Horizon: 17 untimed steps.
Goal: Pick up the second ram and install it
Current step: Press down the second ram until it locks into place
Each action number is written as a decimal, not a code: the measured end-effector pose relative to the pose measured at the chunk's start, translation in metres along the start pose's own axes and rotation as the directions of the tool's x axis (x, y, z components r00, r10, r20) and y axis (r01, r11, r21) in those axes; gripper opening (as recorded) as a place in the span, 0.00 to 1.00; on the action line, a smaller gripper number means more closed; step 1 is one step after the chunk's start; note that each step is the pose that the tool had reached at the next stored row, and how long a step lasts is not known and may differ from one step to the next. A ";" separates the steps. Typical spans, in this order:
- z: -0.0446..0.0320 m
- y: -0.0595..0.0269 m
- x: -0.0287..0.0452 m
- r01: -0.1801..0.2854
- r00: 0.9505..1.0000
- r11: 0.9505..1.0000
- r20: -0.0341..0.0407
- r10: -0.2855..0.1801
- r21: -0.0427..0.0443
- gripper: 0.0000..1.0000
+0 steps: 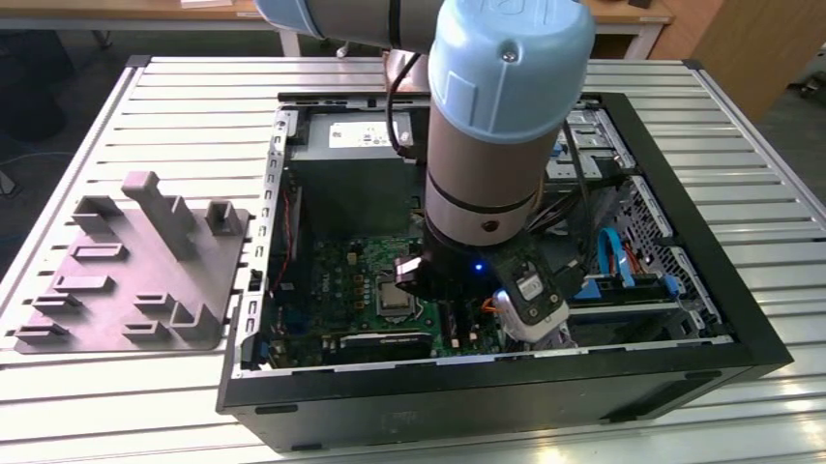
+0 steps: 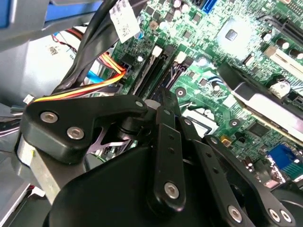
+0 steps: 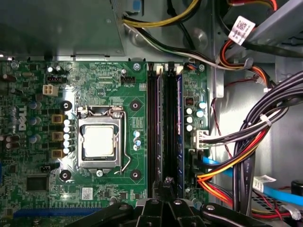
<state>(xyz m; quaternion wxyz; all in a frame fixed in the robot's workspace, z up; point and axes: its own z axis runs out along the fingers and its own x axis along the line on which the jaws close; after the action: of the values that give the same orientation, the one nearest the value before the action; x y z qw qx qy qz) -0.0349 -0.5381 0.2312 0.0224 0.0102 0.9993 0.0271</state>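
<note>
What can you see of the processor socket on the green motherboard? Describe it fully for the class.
In the first wrist view the processor socket is a pale, shiny metal square held flat in a silvery frame, with a thin wire lever along one side. It lies level on the green motherboard, beside the long black memory slots, and nothing rests on it.

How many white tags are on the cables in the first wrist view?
2. One white tag sits by the red and black wires; the other tag lies beside the blue cable. More may be hidden.
</note>
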 end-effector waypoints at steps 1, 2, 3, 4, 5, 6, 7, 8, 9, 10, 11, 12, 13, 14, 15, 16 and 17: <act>0.0003 -0.0001 0.0000 0.000 1.000 1.000 0.000 0.000 0.000 0.10; 0.0003 -0.0001 0.0000 0.000 1.000 1.000 0.000 0.000 0.000 0.10; 0.0003 -0.0001 -0.0001 0.000 1.000 1.000 0.000 0.000 0.000 0.10; 0.0003 -0.0002 -0.0001 0.000 1.000 1.000 0.000 0.000 0.000 0.10; 0.0004 -0.0002 -0.0001 0.000 1.000 1.000 0.000 0.000 0.000 0.10; 0.0011 -0.0003 0.0000 0.000 1.000 1.000 0.000 0.000 0.000 0.10; 0.0019 -0.0003 0.0000 0.000 1.000 1.000 0.000 0.000 0.000 0.10; 0.0027 -0.0004 0.0001 0.000 1.000 1.000 0.000 0.000 0.000 0.10; 0.0033 -0.0005 0.0001 0.000 1.000 1.000 0.000 0.000 0.000 0.10; 0.0037 -0.0006 0.0001 0.000 1.000 1.000 0.000 0.000 0.000 0.10; 0.0037 -0.0006 0.0001 0.000 1.000 1.000 0.000 0.000 0.000 0.10; 0.0037 -0.0006 0.0001 0.000 1.000 1.000 0.000 0.000 0.000 0.10; 0.0040 -0.0007 0.0001 0.000 1.000 1.000 0.000 0.000 0.000 0.10; 0.0044 -0.0009 0.0001 0.000 1.000 1.000 0.000 0.000 0.000 0.10; 0.0046 -0.0012 0.0001 0.000 1.000 1.000 0.000 0.000 0.000 0.10; 0.0050 -0.0014 0.0001 0.000 1.000 1.000 0.000 0.000 0.000 0.10; 0.0053 -0.0016 0.0001 0.000 1.000 1.000 0.000 0.000 0.000 0.10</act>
<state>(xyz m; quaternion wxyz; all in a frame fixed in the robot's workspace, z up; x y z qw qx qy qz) -0.0349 -0.5394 0.2258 0.0224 0.0102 0.9993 0.0272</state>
